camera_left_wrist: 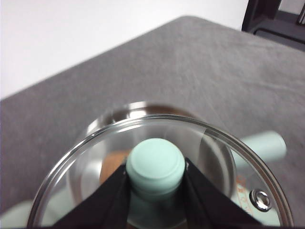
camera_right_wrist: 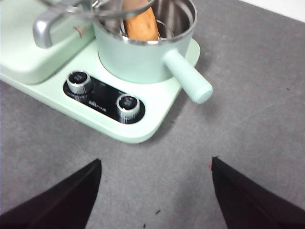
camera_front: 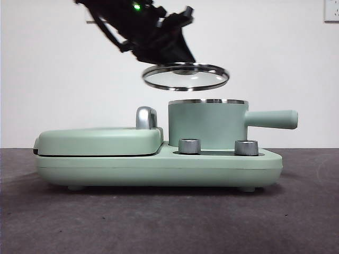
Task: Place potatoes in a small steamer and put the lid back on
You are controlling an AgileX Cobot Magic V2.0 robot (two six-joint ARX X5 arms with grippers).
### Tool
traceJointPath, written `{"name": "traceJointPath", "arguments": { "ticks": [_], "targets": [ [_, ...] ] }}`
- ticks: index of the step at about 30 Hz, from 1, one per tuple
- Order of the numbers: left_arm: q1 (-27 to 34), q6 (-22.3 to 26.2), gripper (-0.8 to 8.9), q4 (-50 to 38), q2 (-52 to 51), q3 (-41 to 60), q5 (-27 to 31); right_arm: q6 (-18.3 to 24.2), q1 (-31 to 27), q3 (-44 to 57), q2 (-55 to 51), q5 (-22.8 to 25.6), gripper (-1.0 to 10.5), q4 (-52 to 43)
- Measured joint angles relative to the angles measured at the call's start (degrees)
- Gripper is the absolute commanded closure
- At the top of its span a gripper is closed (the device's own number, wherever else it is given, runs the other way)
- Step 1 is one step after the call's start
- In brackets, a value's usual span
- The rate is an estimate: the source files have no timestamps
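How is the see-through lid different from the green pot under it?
The lid is a flat glass disc; the pot is a tall mint-green cylinder. The lid hangs tilted in the air, held by the left gripper at its knob; the pot sits upright on the cooker base. The pot holds the potato. Both have steel rims.

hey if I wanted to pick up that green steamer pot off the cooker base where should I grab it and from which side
Probably by the straight side handle of the steamer pot, approached from its free end, away from the griddle cover. It juts level, clear of the base, narrow enough for jaws. The rim is poorer: the left gripper holds the lid above it.
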State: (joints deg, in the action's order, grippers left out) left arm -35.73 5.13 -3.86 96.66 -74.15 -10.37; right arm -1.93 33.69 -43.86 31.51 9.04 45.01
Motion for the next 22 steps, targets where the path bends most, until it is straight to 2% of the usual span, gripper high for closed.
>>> {"name": "traceJointPath", "arguments": {
  "ticks": [10,22],
  "targets": [
    [-0.5,0.1,7.99,-0.5,9.7,-9.5,0.0,0.6,0.0,0.0,0.0,0.0,5.9,0.7],
    [-0.6,2.3,7.99,-2.0,11.6,-10.2,0.0,0.6,0.0,0.0,0.0,0.0,5.9,0.7]
  ]
}}
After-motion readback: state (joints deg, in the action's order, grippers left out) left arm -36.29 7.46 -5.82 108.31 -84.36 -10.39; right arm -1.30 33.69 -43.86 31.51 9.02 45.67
